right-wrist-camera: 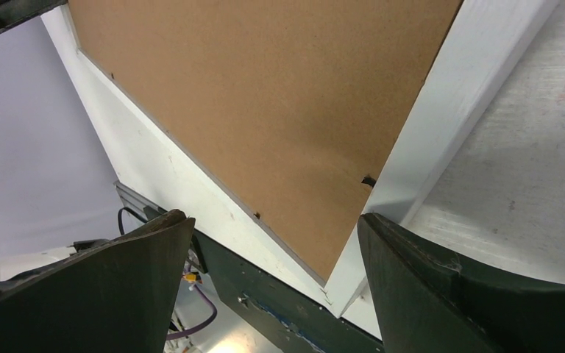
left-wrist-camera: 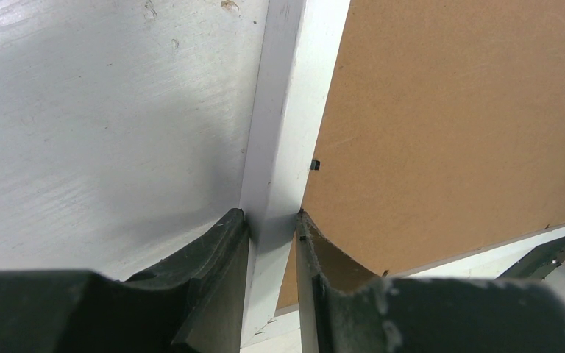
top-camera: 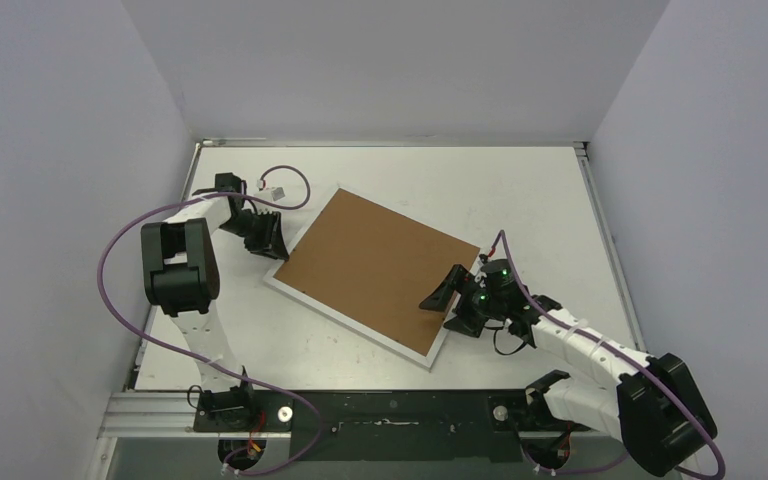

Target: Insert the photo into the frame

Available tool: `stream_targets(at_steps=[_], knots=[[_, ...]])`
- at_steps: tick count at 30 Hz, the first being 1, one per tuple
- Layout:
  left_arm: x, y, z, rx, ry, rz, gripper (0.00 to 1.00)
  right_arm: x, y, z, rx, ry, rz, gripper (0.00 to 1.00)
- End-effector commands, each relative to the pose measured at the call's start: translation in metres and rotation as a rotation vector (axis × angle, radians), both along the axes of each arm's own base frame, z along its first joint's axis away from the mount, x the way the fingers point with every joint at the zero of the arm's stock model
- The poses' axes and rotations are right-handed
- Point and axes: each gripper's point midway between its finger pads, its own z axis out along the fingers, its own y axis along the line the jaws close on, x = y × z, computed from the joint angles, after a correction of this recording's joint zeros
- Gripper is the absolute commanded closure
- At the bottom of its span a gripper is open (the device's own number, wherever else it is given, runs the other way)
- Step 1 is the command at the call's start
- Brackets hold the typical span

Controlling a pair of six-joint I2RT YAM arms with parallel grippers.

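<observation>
Left end effector (left-wrist-camera: 272, 219) grips the edge of the large white rectangular frame (left-wrist-camera: 283, 110), its brown back upward; right end effector (right-wrist-camera: 276, 228) stands wide open over it.

1 frame (top-camera: 375, 262), 2 hands (top-camera: 266, 240) (top-camera: 450, 302)

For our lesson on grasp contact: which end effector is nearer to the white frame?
Left. The left end effector pinches the left rim of the frame between its fingers. The right end effector hovers open above the right edge, apparently not touching.
</observation>
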Motion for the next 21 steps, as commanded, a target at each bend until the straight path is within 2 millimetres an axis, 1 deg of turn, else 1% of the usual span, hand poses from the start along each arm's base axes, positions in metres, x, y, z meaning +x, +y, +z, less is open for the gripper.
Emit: stream_targets(at_steps=[1, 8, 21], knots=[[-0.003, 0.006, -0.009, 0.064, -0.003, -0.022, 0.77, 0.012, 0.0, 0.002, 0.004, -0.04, -0.029, 0.14], [-0.003, 0.005, -0.007, 0.058, -0.007, -0.027, 0.78, 0.017, 0.002, 0.0, -0.004, -0.045, -0.026, 0.15], [-0.003, 0.004, -0.006, 0.054, -0.007, -0.033, 0.8, 0.016, -0.001, -0.009, -0.025, -0.034, -0.022, 0.17]])
